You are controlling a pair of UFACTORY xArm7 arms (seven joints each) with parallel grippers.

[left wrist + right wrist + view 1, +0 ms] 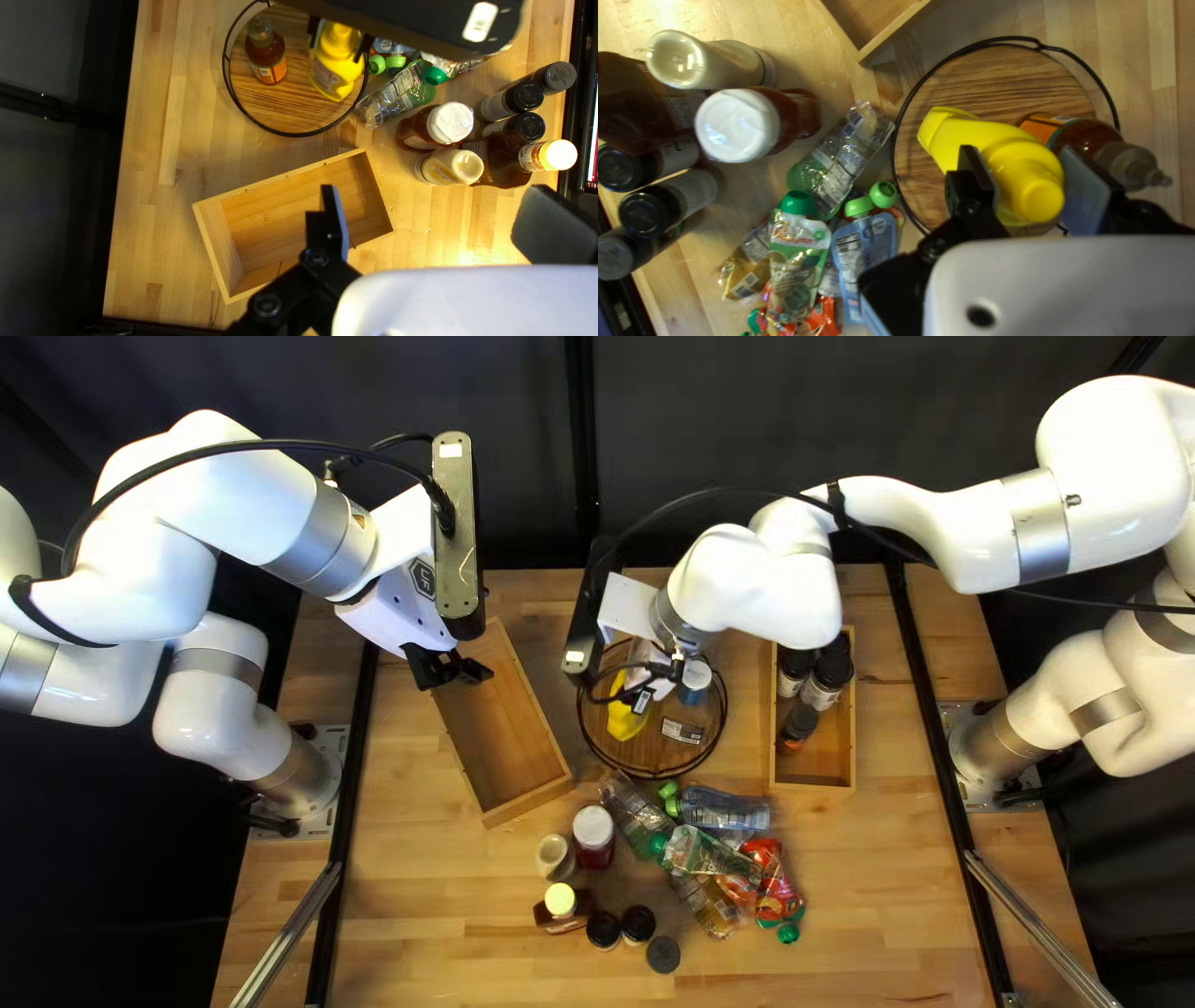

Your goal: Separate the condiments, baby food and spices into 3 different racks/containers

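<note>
My right claw [646, 693] is clamped on the yellow bottle [1018, 155], its fingers partly apart with one on each side of the neck. The bottle sits over the round wooden tray [249, 102]. I've got my left claw [458, 675] wide apart near the angled wooden box [496, 813]; in its wrist view one finger [339, 218] crosses in front of that box. The pouches [862, 242] lie heaped on the table [436, 909], beside the bottle with a white cap [594, 834] and the dark-capped jars [637, 924]. Both wrist views show me a nozzle-topped sauce bottle [266, 56] on the tray, which I can't make out from the top; only the top left view shows the second wooden box [812, 782], holding dark-lidded jars [819, 691].
</note>
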